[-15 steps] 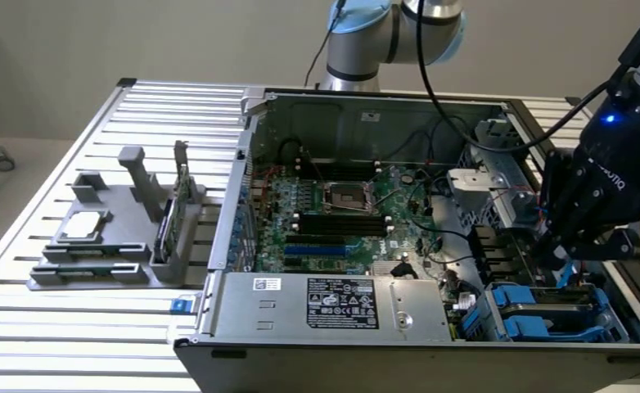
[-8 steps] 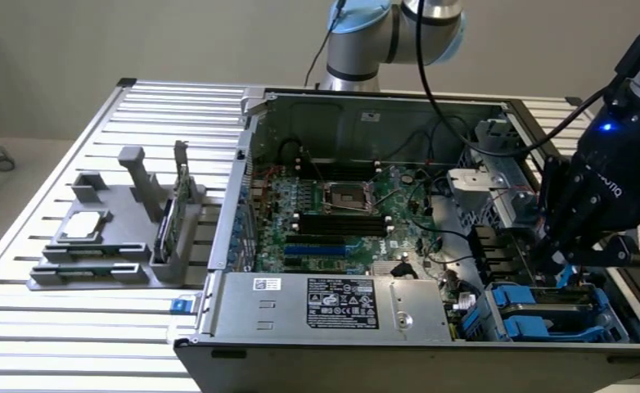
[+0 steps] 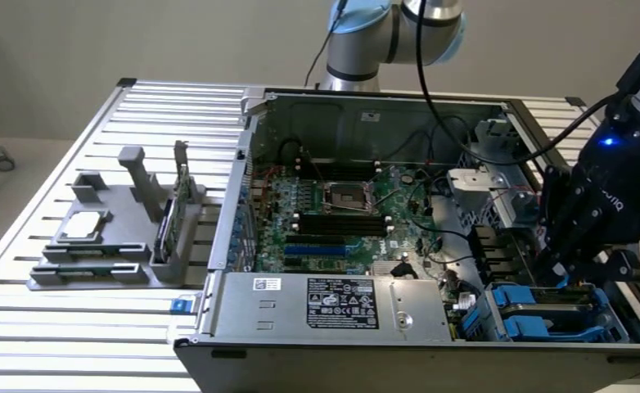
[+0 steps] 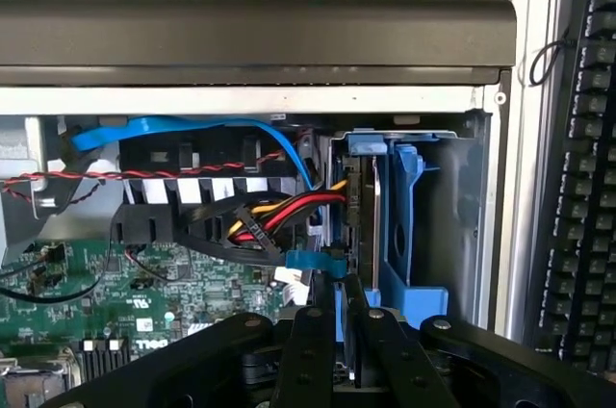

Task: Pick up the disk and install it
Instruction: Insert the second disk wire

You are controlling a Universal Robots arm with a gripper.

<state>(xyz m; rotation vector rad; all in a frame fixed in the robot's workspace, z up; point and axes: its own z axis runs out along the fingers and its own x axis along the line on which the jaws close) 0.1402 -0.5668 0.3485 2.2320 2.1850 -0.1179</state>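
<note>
The disk [image 4: 369, 220] stands on edge in the drive bay at the corner of the open computer case [image 3: 244, 188], its grey metal side framed by the bright blue carrier [image 4: 405, 196]. My gripper [image 4: 345, 300] has its two black fingers pressed close together on the disk's near edge. In the exterior view the gripper [image 3: 555, 277] hangs over the bay on that view's right, right above the blue carrier [image 3: 529, 309].
Red, yellow and black power cables [image 4: 289, 211] and a blue data cable [image 4: 192, 129] run beside the bay. The motherboard [image 3: 342, 213] and power supply [image 3: 331, 307] fill the case. A grey fixture [image 3: 113, 237] holds a chip and a green card. A keyboard [image 4: 587, 187] lies outside the case.
</note>
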